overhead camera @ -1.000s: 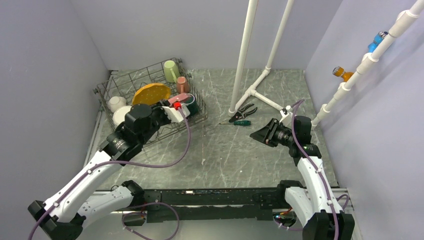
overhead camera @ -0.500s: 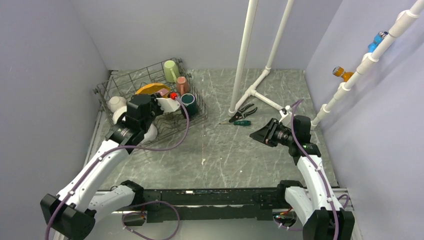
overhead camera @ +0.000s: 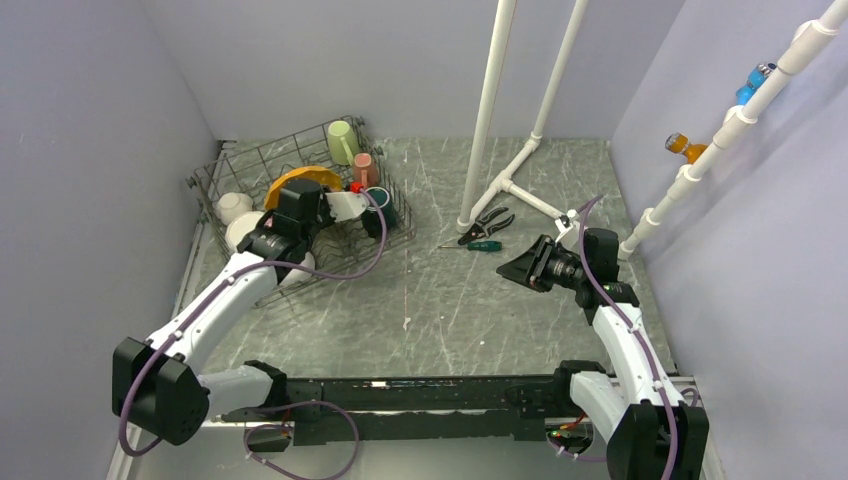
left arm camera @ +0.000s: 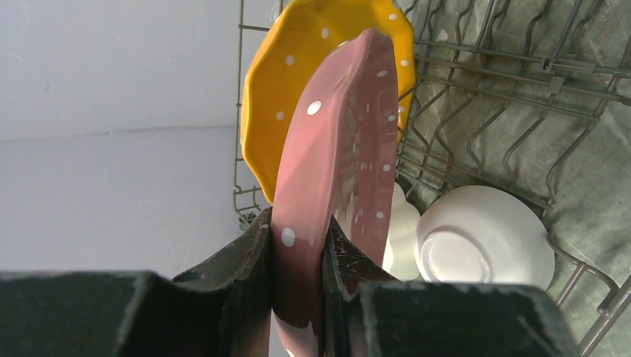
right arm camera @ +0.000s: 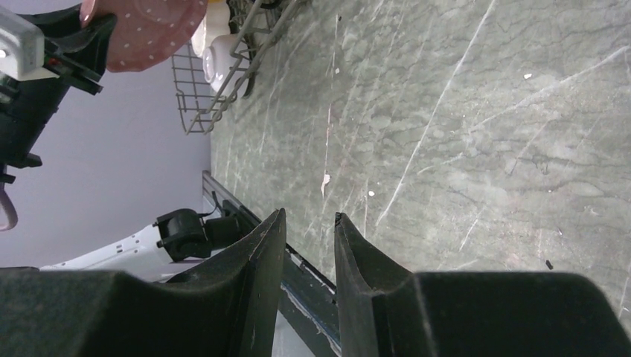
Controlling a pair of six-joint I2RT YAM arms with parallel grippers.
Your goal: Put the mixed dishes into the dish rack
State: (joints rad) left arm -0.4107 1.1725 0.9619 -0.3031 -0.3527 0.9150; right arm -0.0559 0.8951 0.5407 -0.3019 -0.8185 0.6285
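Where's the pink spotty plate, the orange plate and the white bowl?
pink spotty plate (left arm camera: 338,156), left wrist view, middle of its dotted side.
orange plate (left arm camera: 279,97), left wrist view, left part of its face.
white bowl (left arm camera: 484,242), left wrist view, middle of its underside.

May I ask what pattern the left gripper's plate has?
Plate: pink with white dots; left wrist view.
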